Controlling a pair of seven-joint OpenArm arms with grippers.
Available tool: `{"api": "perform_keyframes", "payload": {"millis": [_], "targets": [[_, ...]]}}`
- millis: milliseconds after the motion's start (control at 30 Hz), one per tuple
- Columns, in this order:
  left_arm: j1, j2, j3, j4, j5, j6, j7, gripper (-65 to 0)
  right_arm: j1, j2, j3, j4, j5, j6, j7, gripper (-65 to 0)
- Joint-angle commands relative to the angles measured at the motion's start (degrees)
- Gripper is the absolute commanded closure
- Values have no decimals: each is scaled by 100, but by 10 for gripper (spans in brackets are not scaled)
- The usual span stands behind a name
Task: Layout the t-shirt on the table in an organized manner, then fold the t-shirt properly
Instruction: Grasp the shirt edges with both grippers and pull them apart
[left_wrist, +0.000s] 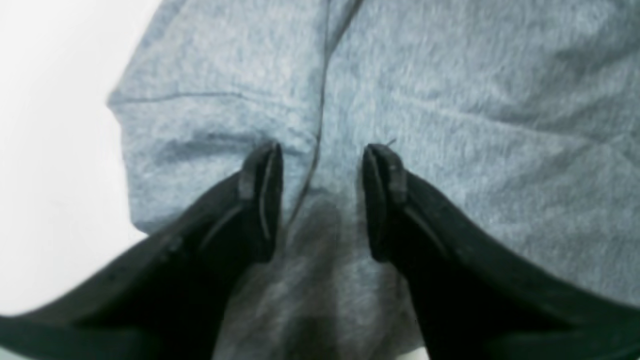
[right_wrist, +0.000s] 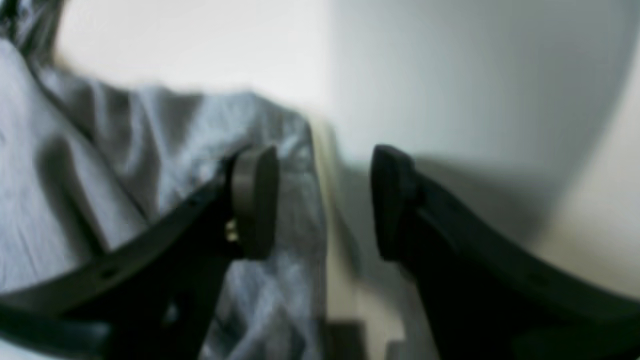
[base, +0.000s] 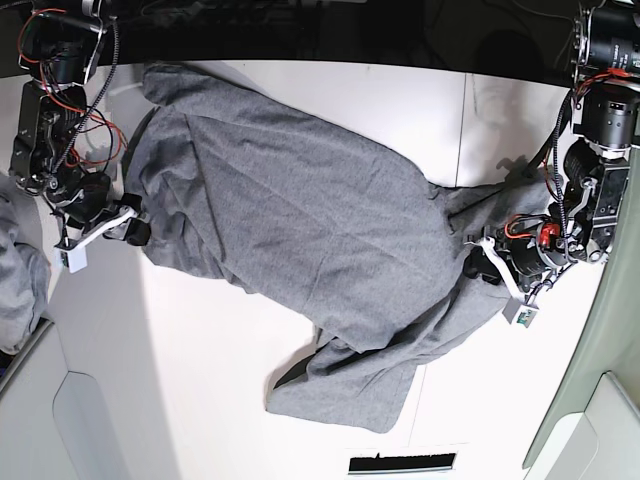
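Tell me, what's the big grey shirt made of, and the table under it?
The t-shirt looks like soft knitted cotton, heather grey: it shows fuzzy speckled threads, stitched seams and floppy wrinkles. The table looks like a hard, smooth, matte white board, maybe painted or laminated; there is no shine or grain.

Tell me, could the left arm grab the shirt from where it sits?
Probably yes: its open fingers hang right over the shirt, a seam between them, nothing in the way.
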Motion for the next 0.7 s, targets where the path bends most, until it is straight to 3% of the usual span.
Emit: {"api": "perform_keyframes", "payload": {"millis": [0,100,167,200,233,300,333,500,667], "targets": [[-155,-83,-48,70,-57,-2,-166,-288,125,44,-127,28,131,201,26,-302],[-155,-83,-48,70,15,2,-286,-265,131,13,-498,20,127,260,48,-302],[-155,-85,-48,70,170,4,-297,-113,166,11,-662,17,107,256,136,-286],[-153,-85,-48,70,284,4,-295,-19,197,13,-697,20,55,258,177,-245],[-153,-90,-48,70,413,4,-291,0,249,11,-695,20,-44,260,197,-181],[-153,-149,-48,68,529,57,-291,0,358,28,-693,31,-245,260,199,-26],[-153,-201,-48,68,522,151,-282,0,417,37,-693,48,-264,260,199,0],[-131,-496,-46,48,520,278,-26,0,525,177,-520,590,-236,260,146,0],[46,-610,-46,46,518,254,170,0,522,177,111,1650,-50,258,-566,0]]}}
